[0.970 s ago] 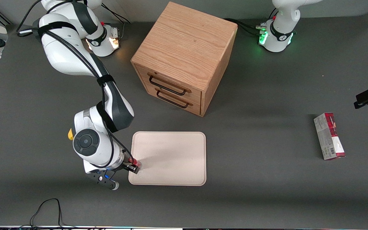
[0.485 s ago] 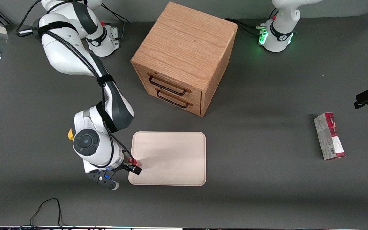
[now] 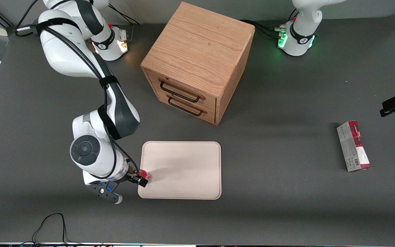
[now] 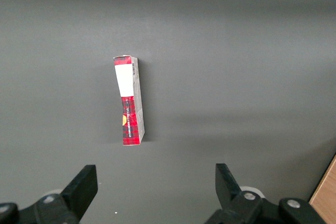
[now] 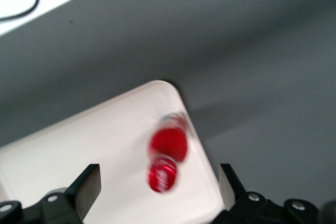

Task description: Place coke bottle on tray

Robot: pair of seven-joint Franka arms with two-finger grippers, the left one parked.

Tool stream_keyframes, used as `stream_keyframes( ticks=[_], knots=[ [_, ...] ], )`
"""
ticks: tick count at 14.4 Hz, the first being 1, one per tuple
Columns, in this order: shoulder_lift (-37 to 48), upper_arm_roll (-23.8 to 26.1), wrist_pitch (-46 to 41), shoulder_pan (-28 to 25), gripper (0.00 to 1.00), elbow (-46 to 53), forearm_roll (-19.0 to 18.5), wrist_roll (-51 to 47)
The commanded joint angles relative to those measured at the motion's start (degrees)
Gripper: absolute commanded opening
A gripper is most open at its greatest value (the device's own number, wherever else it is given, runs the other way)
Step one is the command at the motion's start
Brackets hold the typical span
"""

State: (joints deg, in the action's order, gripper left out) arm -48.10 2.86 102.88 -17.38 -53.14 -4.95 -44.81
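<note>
The working white Franka arm is seen reaching from its base toward the front camera, elbow bent, forearm angled down to a wrist pointing at the table. The black two-finger gripper is positioned above the edge of the large flat cream tray with rounded corners and low rim, at the tray's corner nearest the front camera on the working arm's end.

In the right wrist view, the gripper is seen with fingers spread wide, one to each side of the bottle and clear of it; nothing is pinched. The small slim coke bottle with red cap and red label is seen from above, standing upright on the tray, close to its rounded corner and just inside the rim. The bottle is blurred in that view, so label detail cannot be read. In the front view only a red patch of the bottle is visible next to the gripper tips, on the tray surface.

The light oak two-drawer wooden cabinet is standing farther from the front camera than the tray, well apart from it. A red-and-grey rectangular carton is lying flat on the dark grey table toward the parked arm's end; it is also shown in the left wrist view.
</note>
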Motion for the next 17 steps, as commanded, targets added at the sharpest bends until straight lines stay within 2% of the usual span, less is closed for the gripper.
stream_keyframes(
  ticks=[1, 8, 12, 17],
  knots=[
    [8.3, 0.0, -8.0, 2.4, 1.00, -5.1, -0.1, 8.1],
    [33.2, -0.5, -8.6, 8.3, 1.00, -32.3, 0.1, 27.2],
    [44.6, -6.5, -8.7, 7.7, 1.00, -42.9, 1.9, 40.7],
    [56.1, -14.0, -6.9, 3.1, 1.00, -54.5, 1.9, 45.9]
  ],
)
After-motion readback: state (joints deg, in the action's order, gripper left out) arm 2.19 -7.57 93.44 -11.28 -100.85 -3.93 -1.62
